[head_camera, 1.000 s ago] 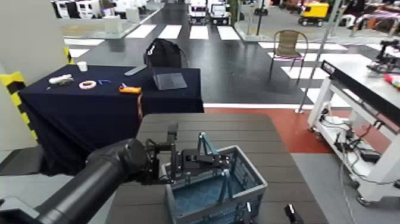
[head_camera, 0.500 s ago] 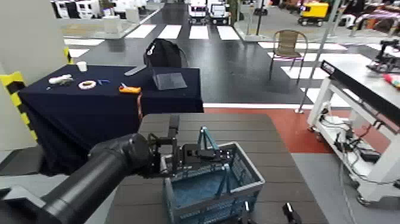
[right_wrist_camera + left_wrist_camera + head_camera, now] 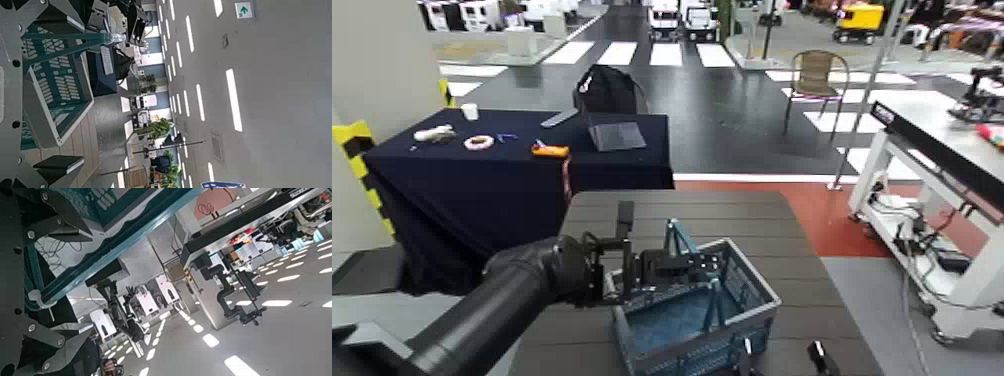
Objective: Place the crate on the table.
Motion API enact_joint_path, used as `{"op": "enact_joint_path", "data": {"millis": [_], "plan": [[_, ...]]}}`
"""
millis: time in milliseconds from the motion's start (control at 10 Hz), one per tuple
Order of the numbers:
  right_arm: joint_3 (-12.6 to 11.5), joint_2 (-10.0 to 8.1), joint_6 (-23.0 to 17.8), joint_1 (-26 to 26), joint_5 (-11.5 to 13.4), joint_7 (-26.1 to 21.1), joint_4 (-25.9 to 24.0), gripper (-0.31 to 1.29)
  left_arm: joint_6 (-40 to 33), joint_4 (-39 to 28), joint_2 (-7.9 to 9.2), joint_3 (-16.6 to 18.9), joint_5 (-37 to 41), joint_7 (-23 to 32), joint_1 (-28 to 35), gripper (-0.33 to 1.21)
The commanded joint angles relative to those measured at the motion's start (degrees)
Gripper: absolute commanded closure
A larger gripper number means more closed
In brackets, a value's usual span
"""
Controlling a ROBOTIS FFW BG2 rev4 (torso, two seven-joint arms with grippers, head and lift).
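The grey-blue mesh crate point(image 3: 684, 322) with a teal floor is over the near part of the dark brown slatted table point(image 3: 672, 208), slightly tilted; I cannot tell whether its base touches the top. My left gripper point(image 3: 667, 268) reaches in from the left and is opening at the crate's thin teal handle point(image 3: 678, 240), which shows as a teal bar in the left wrist view point(image 3: 117, 236). My right gripper point(image 3: 782, 356) is open at the crate's near right corner. The right wrist view shows the mesh wall point(image 3: 55, 86) close beside one finger point(image 3: 61, 166).
A navy-draped table point(image 3: 482, 175) with small items and a laptop stands behind the brown table on the left. A white-framed workbench point(image 3: 942, 130) stands to the right, a chair point(image 3: 819, 72) farther back, and a yellow-black striped post point(image 3: 357, 140) at the far left.
The crate and my left gripper shifted slightly away and to the left, then came back to nearly the same place. The grip on the handle is being released.
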Motion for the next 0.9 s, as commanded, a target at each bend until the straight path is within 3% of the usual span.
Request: {"op": "enact_joint_path", "data": {"millis": [100,300,600,900], "plan": [[-0.1,0.00,0.1,0.2,0.0,0.0,-0.2,0.13,-1.5,-1.1,0.59,4.4,-6.0,1.3,1.3,0.37],[-0.4,0.00,0.4,0.5,0.0,0.0,-0.5,0.13,-1.9,-5.4,1.91,9.2,-10.9,3.3,3.7,0.36],[-0.7,0.00,1.2,0.8,0.0,0.1,-1.0,0.13,0.8,-21.5,5.78,18.9,-13.9,11.2,12.1,0.36],[-1.0,0.00,1.5,0.9,0.2,0.1,-1.2,0.13,4.0,-37.7,7.97,27.3,-14.2,19.2,22.4,0.31]]}}
